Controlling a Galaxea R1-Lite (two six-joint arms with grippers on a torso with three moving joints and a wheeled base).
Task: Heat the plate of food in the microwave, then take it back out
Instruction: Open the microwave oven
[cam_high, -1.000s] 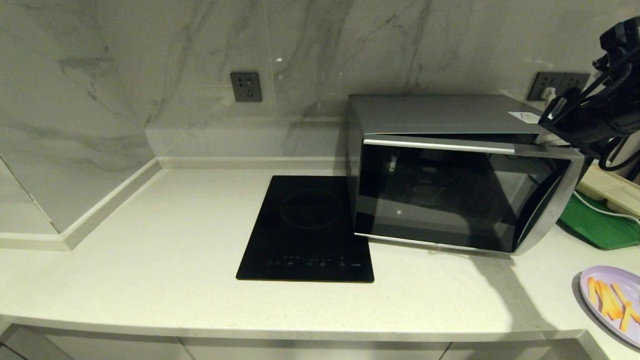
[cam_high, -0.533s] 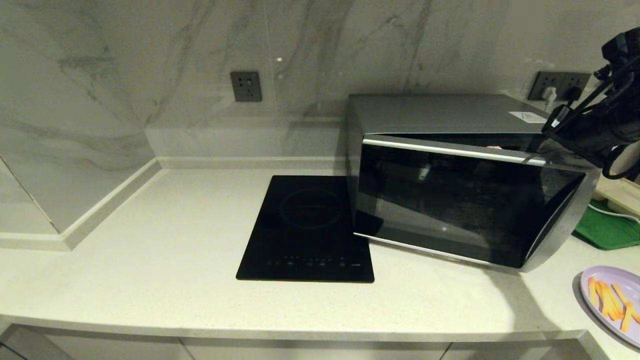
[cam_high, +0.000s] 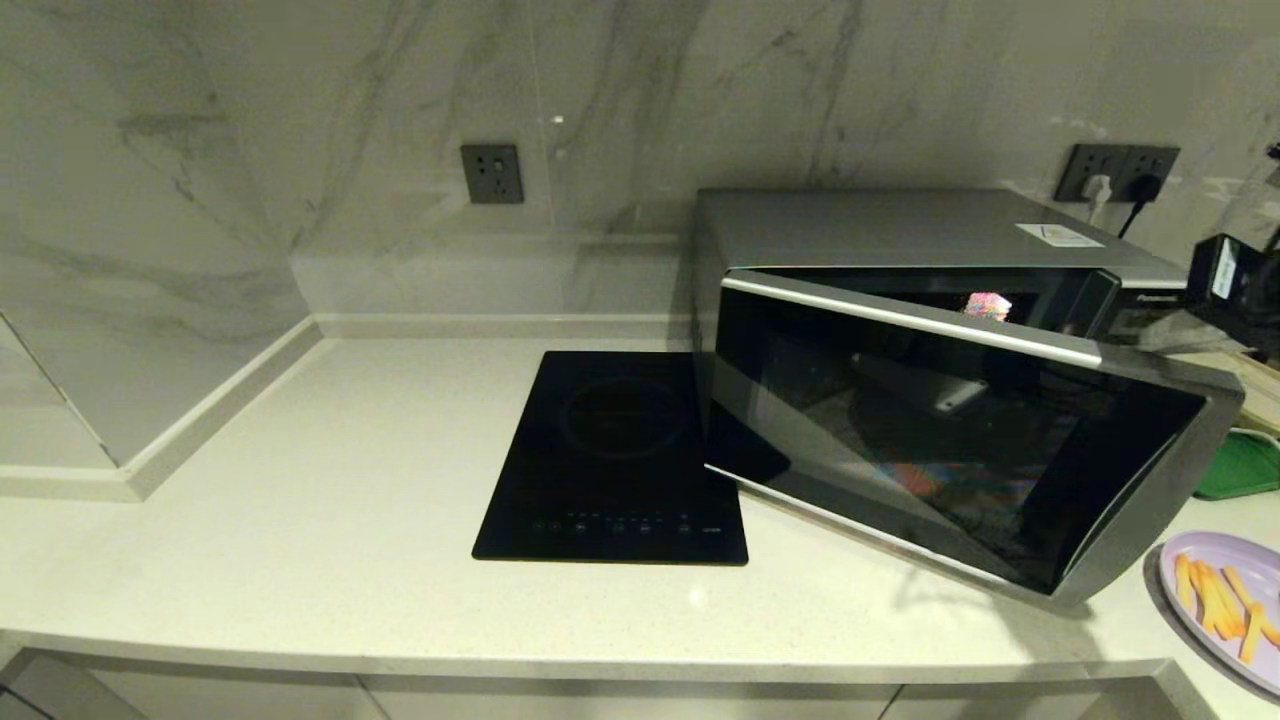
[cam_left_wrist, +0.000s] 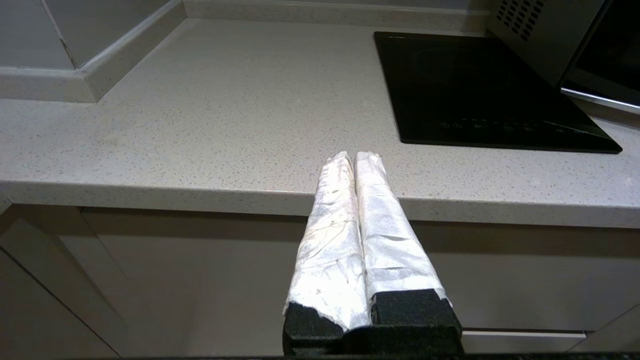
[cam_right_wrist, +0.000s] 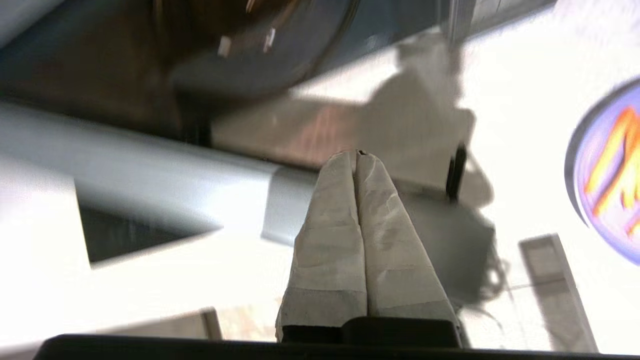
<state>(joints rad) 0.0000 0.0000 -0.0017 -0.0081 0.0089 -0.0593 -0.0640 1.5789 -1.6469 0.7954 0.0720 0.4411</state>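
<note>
door's swung out a lot further than it was a second ago, and the right arm that was up by the microwave's top corner has pulled back to the far right edge of the head view.

going left to right: the left gripper is parked below the bench edge, jaws pressed together, holding nothing. then open bench, then the black induction cooktop, then the microwave with its door hanging partway open over the bench. right gripper is by the door's free end, jaws shut tight on nothing. the plate of food sits on the bench at the far right, near the front edge, just beside the door's tip.

what could go wrong imo: the door's lower corner is close to the plate, so the right gripper could clip the plate and shove it toward the bench edge. the arm reaching for the plate could also bump the door.

room-wise, the left half of the bench is wide open, the right is cramped between door, plate and a green board.
</note>
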